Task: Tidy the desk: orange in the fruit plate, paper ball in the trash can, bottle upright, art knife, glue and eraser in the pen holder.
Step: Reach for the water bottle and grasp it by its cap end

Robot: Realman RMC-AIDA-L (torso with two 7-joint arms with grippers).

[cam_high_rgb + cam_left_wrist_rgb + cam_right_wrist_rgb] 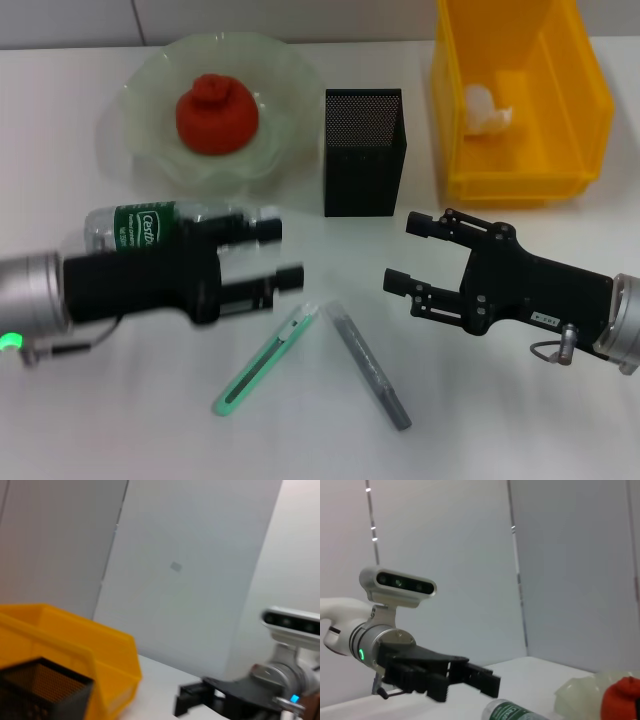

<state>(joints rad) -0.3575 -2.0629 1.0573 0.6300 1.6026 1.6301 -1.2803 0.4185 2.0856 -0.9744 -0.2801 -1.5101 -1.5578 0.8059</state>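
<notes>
Plainly, the clear plastic bottle with a green label (160, 225) lies on its side, just far of the left gripper (278, 254), whose jaws are spread and empty. It may roll away if a finger nudges it. The right gripper (412, 254), also spread, hovers right of the green art knife (268, 361) and grey glue stick (370, 365).

I see a translucent, glossy, wavy-edged plate (150, 110) at the upper left, holding a matt, knitted-looking orange (216, 112), and below it a clear plastic bottle (165, 226) with a shiny green label. At centre stands a black perforated metal pen holder (364, 152); the yellow bin (580, 110) at upper right looks like smooth glossy plastic, with crumpled white paper (487, 110) inside. Both grippers, left (285, 254) and right (402, 253), look matt black, with brushed-metal wrists.
</notes>
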